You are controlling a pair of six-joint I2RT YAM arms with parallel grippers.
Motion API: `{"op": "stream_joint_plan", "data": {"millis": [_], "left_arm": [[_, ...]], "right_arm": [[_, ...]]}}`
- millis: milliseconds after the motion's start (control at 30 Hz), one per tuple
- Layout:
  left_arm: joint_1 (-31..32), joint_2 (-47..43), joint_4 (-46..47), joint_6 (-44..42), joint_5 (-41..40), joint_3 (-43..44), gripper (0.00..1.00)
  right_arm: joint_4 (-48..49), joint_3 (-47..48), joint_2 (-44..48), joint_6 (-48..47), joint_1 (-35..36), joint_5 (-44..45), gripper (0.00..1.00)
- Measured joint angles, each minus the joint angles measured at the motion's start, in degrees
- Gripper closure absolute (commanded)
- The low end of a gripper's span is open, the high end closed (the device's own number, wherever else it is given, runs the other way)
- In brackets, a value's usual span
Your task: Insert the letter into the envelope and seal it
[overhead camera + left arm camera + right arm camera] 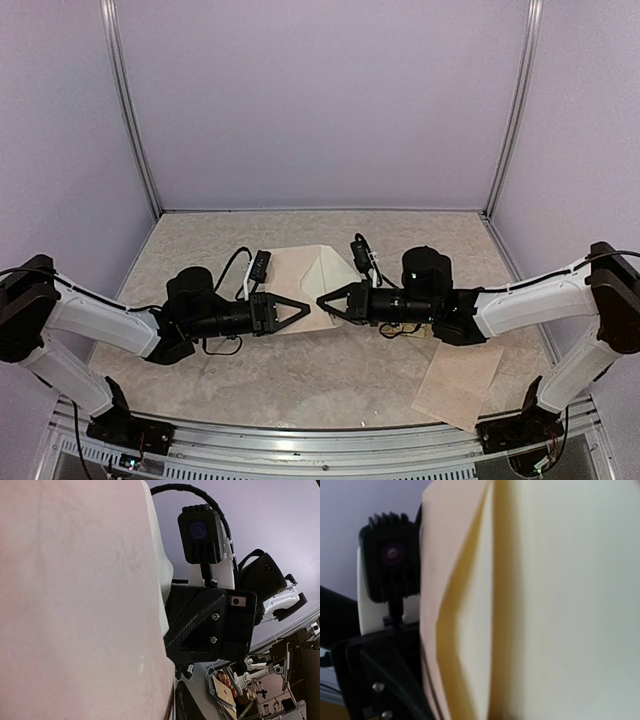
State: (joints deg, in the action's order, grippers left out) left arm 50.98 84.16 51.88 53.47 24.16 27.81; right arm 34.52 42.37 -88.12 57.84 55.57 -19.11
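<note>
The envelope (305, 272) is held up over the middle of the table (330, 385), toward its far edge, tilted with its long axis running roughly left to right and a triangular fold showing on its right half; which way the flap's tip aims I cannot tell. The left gripper (306, 310) and the right gripper (320, 298) meet tip to tip at its near edge, both pinched closed on the paper. The tabletop is beige and mottled, a tan sheet (458, 385) lies by its near right corner, and lilac walls (320, 100) with metal posts (132, 110) enclose it.

place: robot lab cell | cues: plain enclosure walls (320, 100), aluminium frame posts (130, 110)
</note>
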Motion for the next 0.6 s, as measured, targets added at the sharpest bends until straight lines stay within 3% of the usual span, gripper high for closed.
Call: {"op": "stream_joint_plan", "data": {"millis": [367, 467, 600], "left_arm": [[0.44, -1.49, -1.11, -1.03, -0.55, 0.0, 0.87], [0.52, -1.81, -1.51, -1.25, -0.68, 0.0, 0.95], [0.57, -2.25, -2.56, -1.49, -1.46, 0.0, 0.97]], "right_arm": [[1.25, 0.0, -0.39, 0.0, 0.57, -0.11, 1.0], [1.27, 0.0, -0.39, -0.02, 0.63, -0.07, 1.0], [1.11, 0.0, -0.22, -0.31, 0.76, 0.33, 0.85]]}}
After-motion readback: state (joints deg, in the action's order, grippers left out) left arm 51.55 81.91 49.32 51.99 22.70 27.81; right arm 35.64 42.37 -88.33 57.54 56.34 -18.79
